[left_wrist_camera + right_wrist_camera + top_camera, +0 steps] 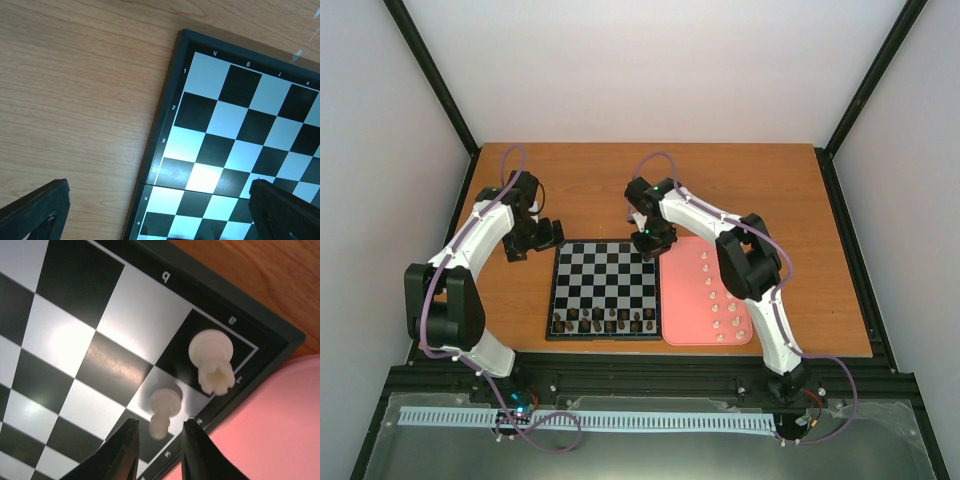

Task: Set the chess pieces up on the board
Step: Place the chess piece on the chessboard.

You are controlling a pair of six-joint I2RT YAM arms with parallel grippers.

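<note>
Wooden tabletop (570,170) carries the board (607,275) and a pink tray (682,290) of cream chess pieces (717,297). Right gripper (160,432) hangs over the board's far right corner, jaws narrowly parted either side of a standing pawn (162,407) (a rook (212,355) occupies the corner square). Left gripper (159,187) gapes wide, holding nothing, above the far left corner.

Seen from above, the right hand (653,245) covers the far right corner of the board (605,275), hiding whatever stands there. The dark pieces (605,321) along its near edge and the white pieces (718,300) on the tray (680,300) are too small to tell their kinds. In the left wrist view the board runs off the right and bottom edges. The left hand (160,215) shows only the ends of its fingers (40,210), cut off below. The right wrist view crops its own fingers (120,452) likewise, and shows just a blurred corner of the tray.
</note>
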